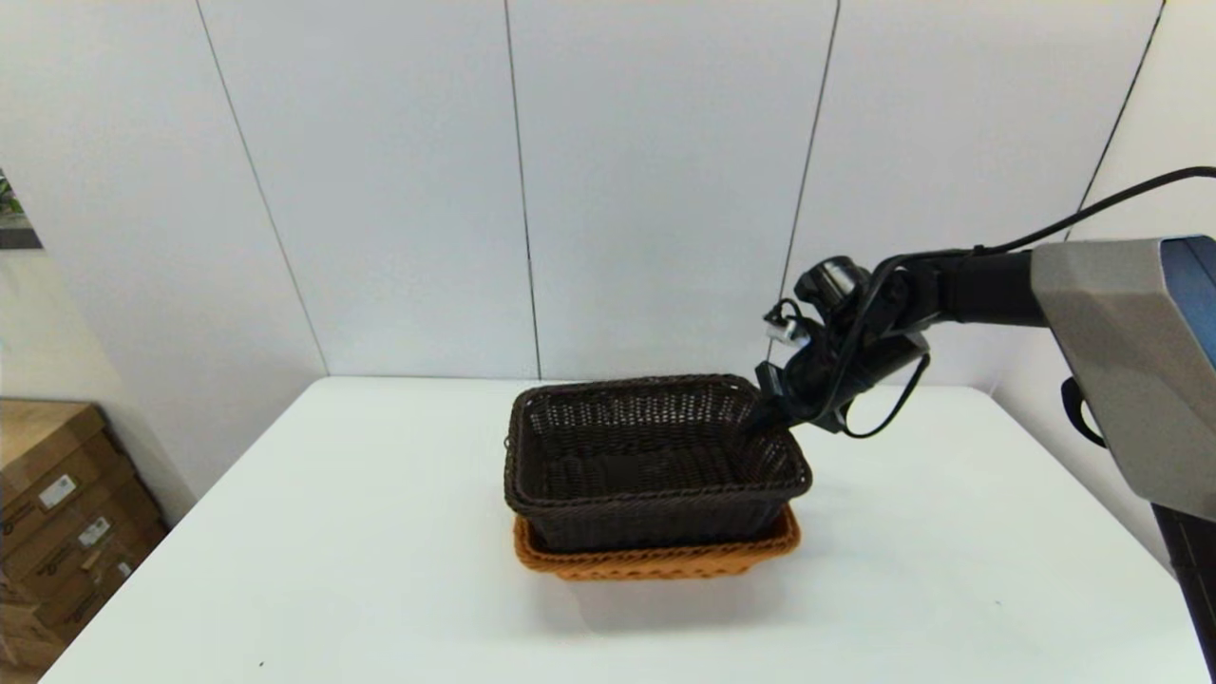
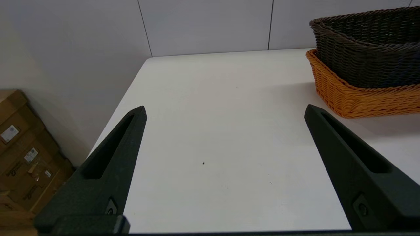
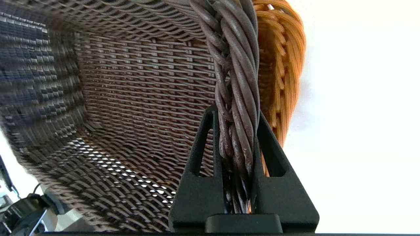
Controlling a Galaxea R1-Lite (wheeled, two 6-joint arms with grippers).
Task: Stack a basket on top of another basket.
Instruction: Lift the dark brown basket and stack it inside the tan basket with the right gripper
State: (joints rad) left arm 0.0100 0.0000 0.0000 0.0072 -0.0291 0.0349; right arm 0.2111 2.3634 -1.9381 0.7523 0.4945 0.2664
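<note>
The white worktop (image 1: pixel 332 551) is carrying both baskets, and everything here is being placed against the orange-tan basket (image 1: pixel 655 559), which is sitting flat near the worktop's middle. The dark brown basket (image 1: pixel 651 456) is resting nested inside it — only the orange braided rim and a low band of its wall are showing beneath the dark weave, and the dark basket is standing well proud of that rim, roughly level.

Off to the orange-tan basket's left, well apart from it, the left gripper (image 2: pixel 224 109) is hovering over bare worktop with its jaws spread wide and nothing between them; in its wrist view the two stacked baskets are showing only as a corner at the edge.

At the orange-tan basket's far right corner, the right gripper (image 3: pixel 235 111) is reaching down from the right arm and is pinching the thick twisted rim of the dark brown basket — one finger is lying inside the dark basket's wall, the other outside it, with the orange weave just beside the outer finger.

Further left, beyond the worktop's edge, cardboard boxes (image 1: pixel 57 513) are standing on the floor, and pale wall panels are rising behind the worktop
</note>
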